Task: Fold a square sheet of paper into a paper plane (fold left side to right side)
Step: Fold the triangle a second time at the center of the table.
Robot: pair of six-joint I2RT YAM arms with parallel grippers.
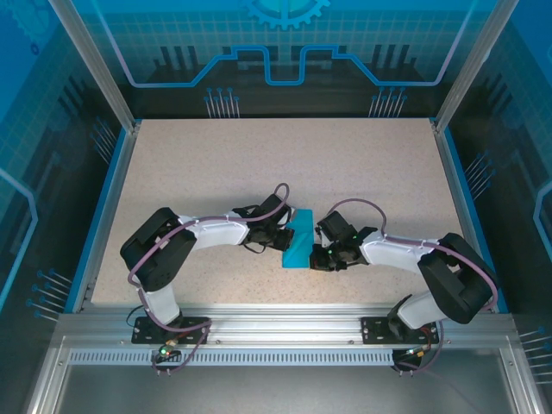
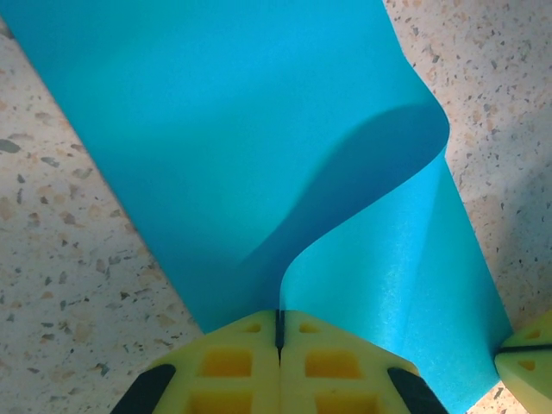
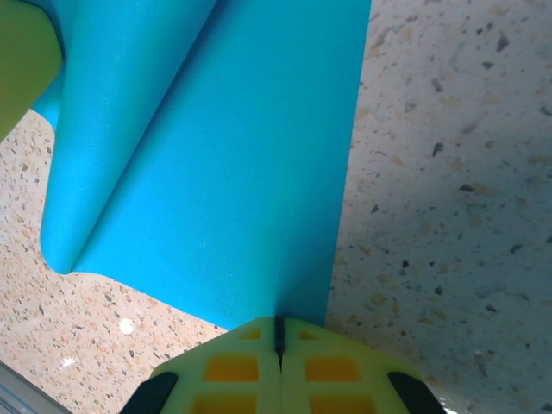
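Sheet of teal paper curled over itself near the middle of my speckled beige counter, left jaws pinched together on one edge, right jaws clamped on another edge, blue enclosure walls and aluminium frame around.

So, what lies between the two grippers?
The square sheet of paper, curled over, pinched by left gripper and right gripper; top view shows it.

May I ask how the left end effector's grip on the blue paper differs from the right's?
The left end effector pinches a part of the paper that curls up and over; the right end effector pinches a flat edge. In the top view, the left sits farther up the table, the right nearer. Both are shut on the paper.
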